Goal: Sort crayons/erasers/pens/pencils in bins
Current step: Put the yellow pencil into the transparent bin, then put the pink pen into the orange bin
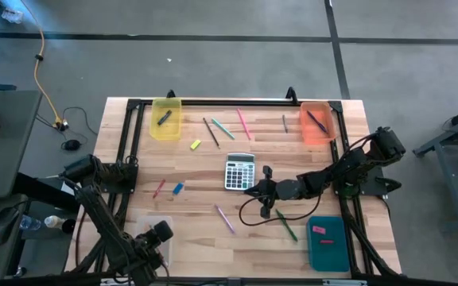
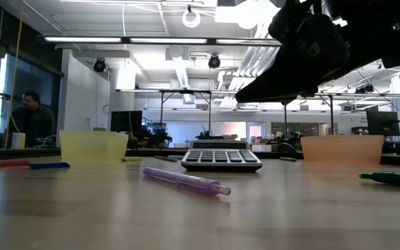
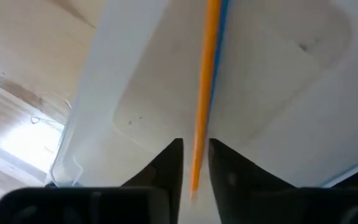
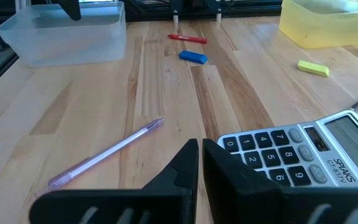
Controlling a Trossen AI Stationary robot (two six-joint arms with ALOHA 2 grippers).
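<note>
While the left hand (image 3: 195,148) hangs over the clear bin (image 3: 73,143), well left of the calculator (image 1: 239,171) and nearer the worktop's front edge, this entry covers the drop of one pencil.

Item: orange pencil (image 3: 205,74), lying lengthwise inside the clear bin, its end in the gap between the fingers. A blue pencil (image 3: 222,31) lies right alongside it.

Left hand: fingers narrowly apart, the gap a little wider than the pencil; no firm pinch shows.

Right hand (image 1: 254,190): fingers closed on nothing, waiting just right of the calculator.

Unsorted: purple pen (image 1: 225,218) in front of the calculator, green pen (image 1: 286,225) front-right of it, more sticks behind it.

Handling note, by judgement: the step looks like a release. Widen the fingers fully before lifting, so neither pad drags the pencil up. Rise straight, clear of the bin wall, and check that the pencil rests flat beside its blue neighbour and is not propped on the rim.
</note>
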